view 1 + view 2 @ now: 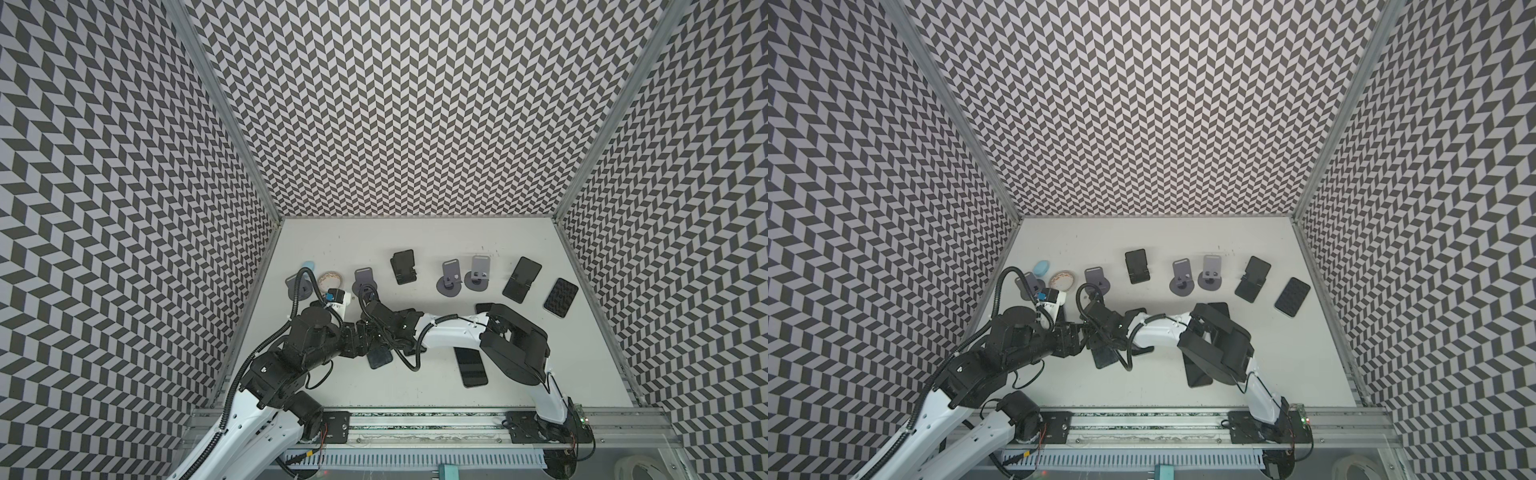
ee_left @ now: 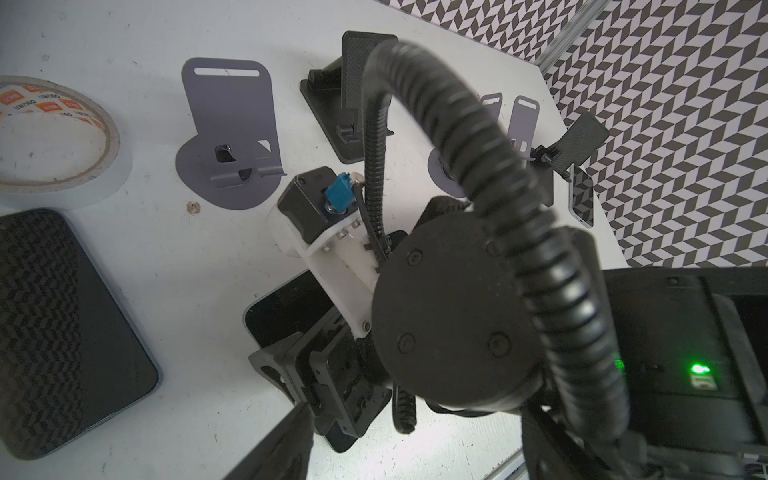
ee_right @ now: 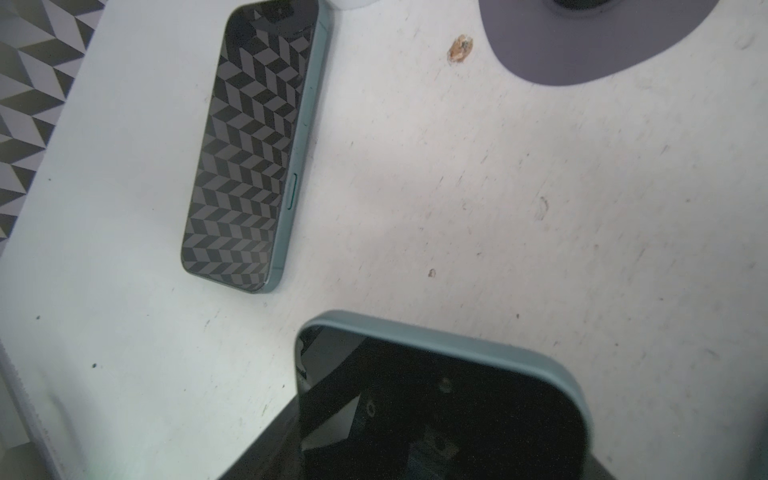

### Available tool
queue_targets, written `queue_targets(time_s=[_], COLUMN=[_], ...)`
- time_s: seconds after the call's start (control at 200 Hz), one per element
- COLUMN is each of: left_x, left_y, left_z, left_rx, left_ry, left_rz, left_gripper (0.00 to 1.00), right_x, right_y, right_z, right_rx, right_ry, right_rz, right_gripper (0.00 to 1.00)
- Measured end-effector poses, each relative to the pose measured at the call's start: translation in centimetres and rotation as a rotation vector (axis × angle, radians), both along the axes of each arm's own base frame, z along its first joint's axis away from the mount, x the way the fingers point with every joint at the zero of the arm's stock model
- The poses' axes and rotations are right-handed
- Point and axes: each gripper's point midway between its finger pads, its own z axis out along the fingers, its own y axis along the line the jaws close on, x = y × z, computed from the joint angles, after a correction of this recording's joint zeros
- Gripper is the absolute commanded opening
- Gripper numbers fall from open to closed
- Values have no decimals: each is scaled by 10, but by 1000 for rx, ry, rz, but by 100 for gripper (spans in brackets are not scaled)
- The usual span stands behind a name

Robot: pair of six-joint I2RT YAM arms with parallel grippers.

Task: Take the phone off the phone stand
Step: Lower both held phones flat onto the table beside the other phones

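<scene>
A phone (image 3: 457, 365) in a blue-grey case with a dark screen is clamped in my right gripper (image 1: 372, 344), which reaches across to the left side and is shut on it. In both top views the phone's lower end (image 1: 379, 358) (image 1: 1102, 356) sticks out under the arm. The phone is off any stand, low over the white table. Just behind it stands an empty grey phone stand (image 2: 232, 137) (image 1: 365, 279). My left gripper (image 1: 354, 338) is open right beside the right gripper, one dark finger (image 2: 286, 444) next to the held phone (image 2: 286, 307).
A green-edged phone (image 3: 253, 145) (image 2: 62, 332) lies flat near the left wall. A tape roll (image 2: 54, 137) sits at the back left. More grey stands (image 1: 451, 281) and black stands (image 1: 403, 267) line the back. Other phones (image 1: 470, 368) (image 1: 561, 297) lie to the right.
</scene>
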Motion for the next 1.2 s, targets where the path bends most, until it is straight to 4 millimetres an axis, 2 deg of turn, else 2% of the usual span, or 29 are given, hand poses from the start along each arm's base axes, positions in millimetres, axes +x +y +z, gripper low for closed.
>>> queue_targets(time_s=[0.976,1.202], left_x=[-3,-5], left_y=[3,4], left_z=[-5,-6], left_rx=[16,20], left_ry=[17,21], left_rz=[0,-1], left_gripper=[80,79], right_x=[2,1], right_y=[-3,-3], right_z=[-2,-4], right_rx=[-62,-71], right_ry=[-21,-31], right_rz=[-12,-6], right_gripper=[77,75])
